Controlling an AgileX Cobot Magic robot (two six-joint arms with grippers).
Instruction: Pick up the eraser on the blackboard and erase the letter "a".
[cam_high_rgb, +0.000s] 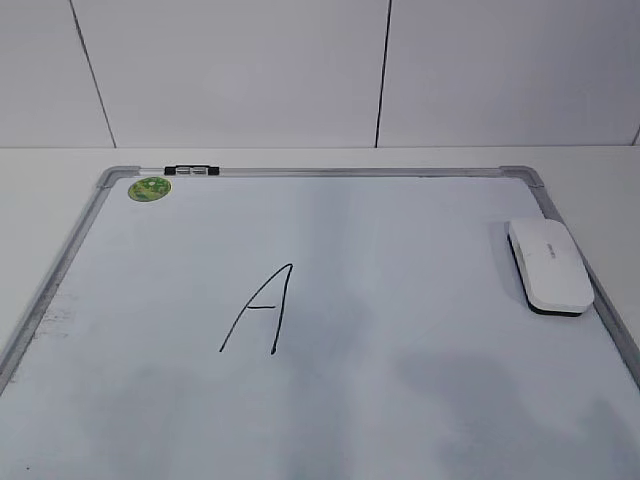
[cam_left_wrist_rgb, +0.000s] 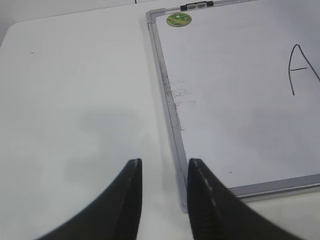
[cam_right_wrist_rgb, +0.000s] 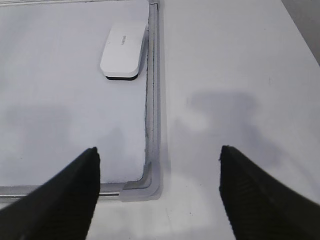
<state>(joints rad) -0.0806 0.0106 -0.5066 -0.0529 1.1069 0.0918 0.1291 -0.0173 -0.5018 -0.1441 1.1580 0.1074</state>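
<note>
The eraser, a white block with a black base, lies on the blackboard by its right frame, and also shows in the right wrist view. A tall capital "A" in black marker is in the board's middle, cut by the edge of the left wrist view. No small lowercase "a" shows in any view. My left gripper is open a little and empty, over the board's near left corner. My right gripper is wide open and empty, over the near right corner, short of the eraser.
A green round sticker sits at the board's far left corner. A small black clip is on the top frame. Grey marker smudges run along the left frame. White table surrounds the board, with a panelled wall behind.
</note>
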